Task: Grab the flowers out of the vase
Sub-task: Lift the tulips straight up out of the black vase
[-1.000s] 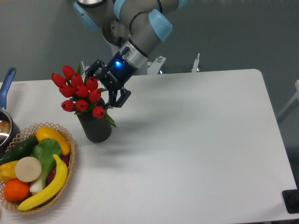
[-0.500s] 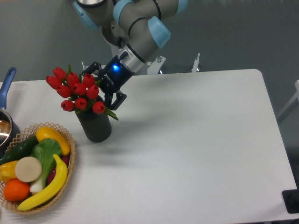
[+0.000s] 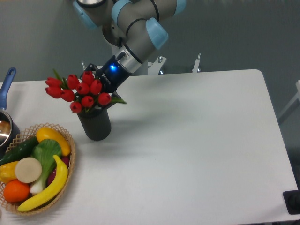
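Red flowers (image 3: 77, 91) in a dark grey-black vase (image 3: 95, 125).

White rectangular table (image 3: 197, 140) with rounded corners, evenly lit, soft shadows. Behind, plain grey-blue wall (image 3: 234, 33). At far table edge, metal clamp fittings (image 3: 198, 62). Grey floor (image 3: 290, 70) to the right, beyond the table.

The arm reaches down from the upper left, its tool (image 3: 100, 89) buried behind the flowers (image 3: 77, 91), so the set of its jaws cannot be made out. A blue light shows on the wrist. The red buds lean left above the vase (image 3: 95, 124), which stands upright on the white desk (image 3: 197, 150). Near the vase, to its lower left, sits a wicker basket (image 3: 70, 161) of fruit and vegetables. A blue-handled pot (image 3: 7, 82) is cut by the left edge.
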`<action>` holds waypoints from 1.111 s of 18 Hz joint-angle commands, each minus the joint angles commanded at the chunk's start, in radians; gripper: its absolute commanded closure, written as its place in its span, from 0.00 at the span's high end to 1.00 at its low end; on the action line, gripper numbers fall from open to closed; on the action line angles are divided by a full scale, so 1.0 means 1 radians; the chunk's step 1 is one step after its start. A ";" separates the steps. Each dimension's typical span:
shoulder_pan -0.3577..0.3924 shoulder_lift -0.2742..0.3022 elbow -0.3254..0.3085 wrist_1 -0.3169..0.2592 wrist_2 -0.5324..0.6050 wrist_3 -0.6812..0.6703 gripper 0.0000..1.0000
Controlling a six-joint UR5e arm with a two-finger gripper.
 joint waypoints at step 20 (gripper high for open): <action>0.026 0.109 0.207 -0.015 -0.061 -0.382 0.03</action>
